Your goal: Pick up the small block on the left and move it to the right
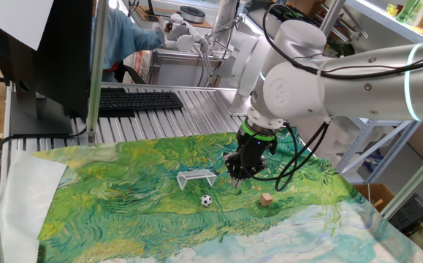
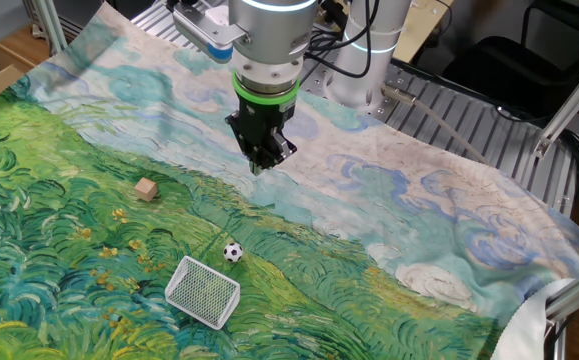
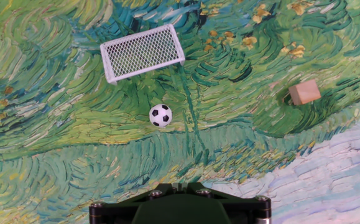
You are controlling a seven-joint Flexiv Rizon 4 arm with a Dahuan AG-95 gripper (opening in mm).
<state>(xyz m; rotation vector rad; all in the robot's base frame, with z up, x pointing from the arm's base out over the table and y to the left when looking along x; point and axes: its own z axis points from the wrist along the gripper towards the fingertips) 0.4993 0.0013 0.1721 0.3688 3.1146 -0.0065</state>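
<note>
End effector (image 2: 260, 163) hovers — small block (image 2: 147, 189) lies apart

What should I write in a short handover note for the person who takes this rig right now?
Gripper: above the cloth, holding nothing; its fingers are shut.
Small block: lies on the painted cloth, apart from the gripper, untouched.
Soccer ball and white goal frame: near each other on the cloth, not touching the block.
Done: nothing yet, the block is not grasped.
Left: go to the block, grasp it, lift it, set it down on the other side.
</note>
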